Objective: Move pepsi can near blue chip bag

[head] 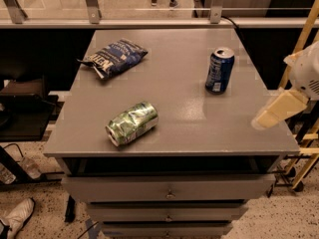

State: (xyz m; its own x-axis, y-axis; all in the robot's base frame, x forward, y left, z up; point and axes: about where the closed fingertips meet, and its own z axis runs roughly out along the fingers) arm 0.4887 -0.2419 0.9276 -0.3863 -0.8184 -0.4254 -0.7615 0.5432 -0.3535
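The pepsi can (220,70) stands upright on the right side of the grey table (184,108), dark blue with a silver top. The blue chip bag (115,57) lies flat at the table's far left. My gripper (277,110) hangs at the right edge of the view, over the table's right front corner. It is below and to the right of the can and well apart from it. It holds nothing.
A crushed green and silver can (132,124) lies on its side near the table's front left. The table has drawers (169,188) below. A rail (149,21) runs behind it. A yellow frame (304,44) stands to the right.
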